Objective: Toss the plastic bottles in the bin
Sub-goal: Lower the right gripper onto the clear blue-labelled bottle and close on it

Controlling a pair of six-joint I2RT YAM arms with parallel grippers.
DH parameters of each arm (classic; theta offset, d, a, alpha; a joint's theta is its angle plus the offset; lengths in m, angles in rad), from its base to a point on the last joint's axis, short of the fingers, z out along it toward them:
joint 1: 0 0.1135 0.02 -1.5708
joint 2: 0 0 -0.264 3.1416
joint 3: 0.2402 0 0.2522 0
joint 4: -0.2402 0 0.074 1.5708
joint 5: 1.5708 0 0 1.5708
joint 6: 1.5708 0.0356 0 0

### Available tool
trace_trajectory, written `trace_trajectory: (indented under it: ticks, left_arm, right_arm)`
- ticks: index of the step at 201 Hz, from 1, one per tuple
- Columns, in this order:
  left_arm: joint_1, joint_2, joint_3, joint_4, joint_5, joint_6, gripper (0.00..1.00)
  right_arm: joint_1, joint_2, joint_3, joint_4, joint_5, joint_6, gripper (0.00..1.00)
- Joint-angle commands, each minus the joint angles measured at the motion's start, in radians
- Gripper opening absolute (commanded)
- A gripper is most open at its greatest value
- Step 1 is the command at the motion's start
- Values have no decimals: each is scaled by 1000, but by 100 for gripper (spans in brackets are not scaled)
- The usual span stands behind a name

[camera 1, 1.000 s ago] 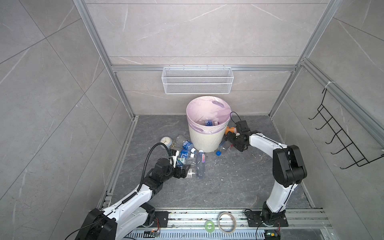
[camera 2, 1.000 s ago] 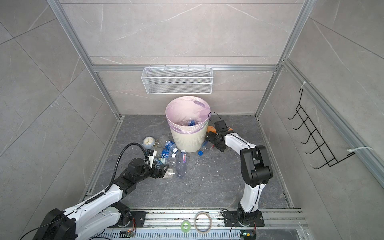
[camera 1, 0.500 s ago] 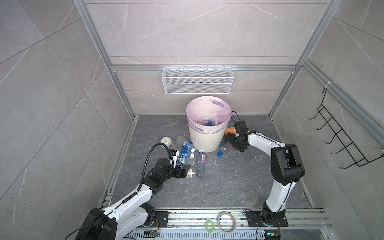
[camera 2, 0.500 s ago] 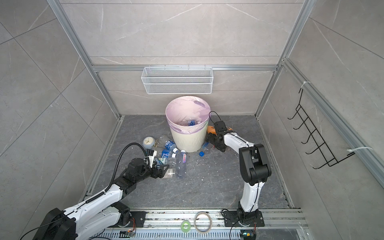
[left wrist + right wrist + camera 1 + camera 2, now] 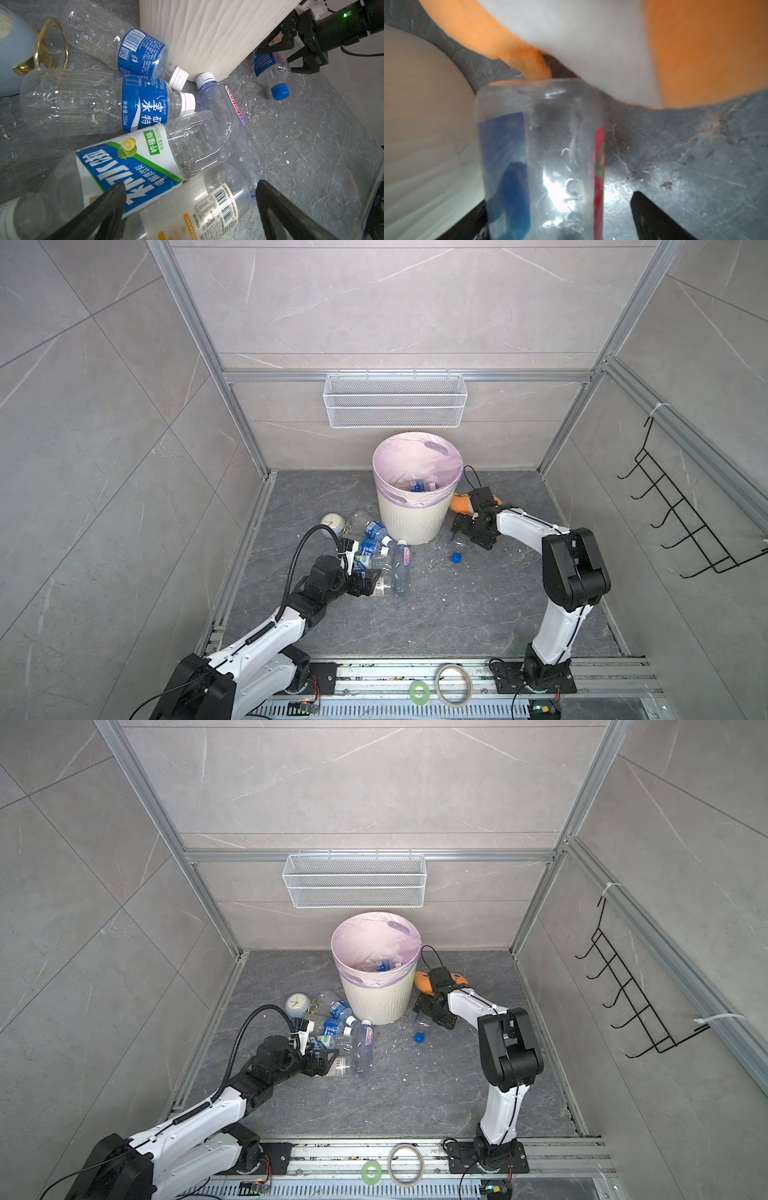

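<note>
Five plastic bottles (image 5: 133, 108) lie left of the bin (image 5: 411, 518); left gripper (image 5: 189, 209) gapes over them; right gripper (image 5: 558, 216) straddles a sixth, blue-capped bottle (image 5: 270, 72), jaws apart.

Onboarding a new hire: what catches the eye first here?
The cream ribbed bin with its lilac liner stands at the back centre. A heap of clear plastic bottles lies on the floor at its left foot, with the left gripper open at its near edge. An orange plush toy lies right of the bin.

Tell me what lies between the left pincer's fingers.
The left pincer stands open over the bottle pile; the left wrist view shows the barcoded orange-label bottle between its fingers, with the lemon-label bottle beside it under one fingertip.
</note>
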Motion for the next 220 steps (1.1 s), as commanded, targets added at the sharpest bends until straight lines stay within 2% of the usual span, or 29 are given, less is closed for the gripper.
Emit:
trace_trajectory:
  ticks: [1,39,77,108,143,220]
  left_arm:
    - [-2,-2,38,33,17,25,99]
    - [-2,4,39,35,21,23,99]
    - [-2,8,41,36,21,24,99]
    - [-2,7,40,36,19,24,99]
    - [-2,6,41,36,21,24,99]
    - [-2,4,41,32,18,23,99]
  right_arm:
    - [-4,-27,3,-31,23,-35,91]
    - [-4,-39,-20,-25,23,-60,74]
    - [-3,-61,-40,-30,29,-83,72]
    - [-2,-99,-82,-21,30,-101,61]
    - [6,-178,-169,17,23,-129,59]
    - [74,-491,-391,68,76,-152,57]
